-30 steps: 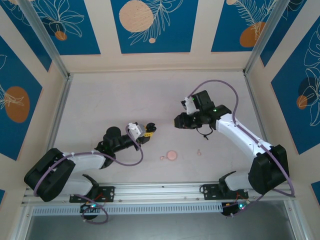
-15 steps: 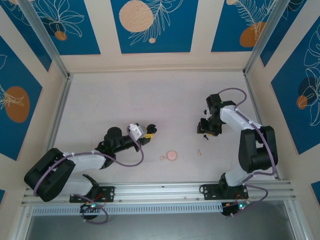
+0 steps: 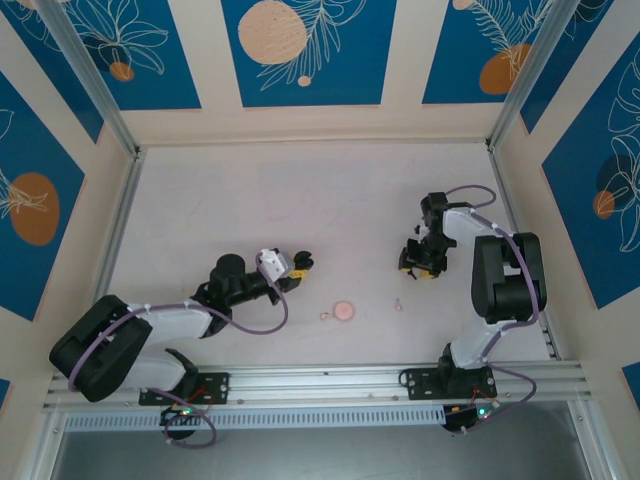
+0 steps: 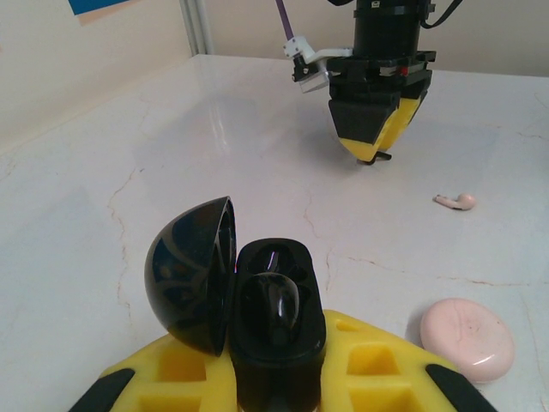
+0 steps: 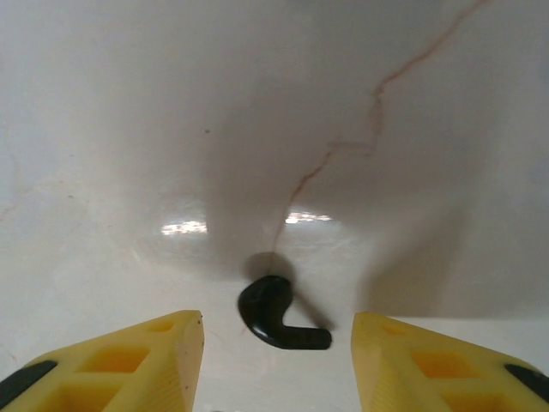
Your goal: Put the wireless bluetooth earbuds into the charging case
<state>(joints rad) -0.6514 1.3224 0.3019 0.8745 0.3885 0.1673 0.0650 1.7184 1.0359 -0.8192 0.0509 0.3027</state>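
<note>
My left gripper (image 4: 279, 378) is shut on the black charging case (image 4: 273, 330), held well above the table. The case's lid (image 4: 190, 275) is swung open to the left, and one black earbud (image 4: 276, 300) sits in it. Across the table my right gripper (image 3: 415, 262) points down at the surface with its jaws open. A second black earbud (image 5: 274, 313) lies flat on the table between its yellow fingertips (image 5: 167, 348), touching neither. A pale pink earbud (image 4: 455, 201) lies between the two grippers, and another pale pink earbud (image 3: 324, 316) lies closer to the left arm.
A pale pink round disc (image 3: 343, 311) rests on the table just right of the left gripper. Aluminium frame posts (image 3: 118, 230) and patterned walls close in the white marble table (image 3: 250, 200) on three sides.
The right arm pulled back from the table's middle to the right and came down over the black earbud, its jaws opening wider. The left arm and the case stayed still.
</note>
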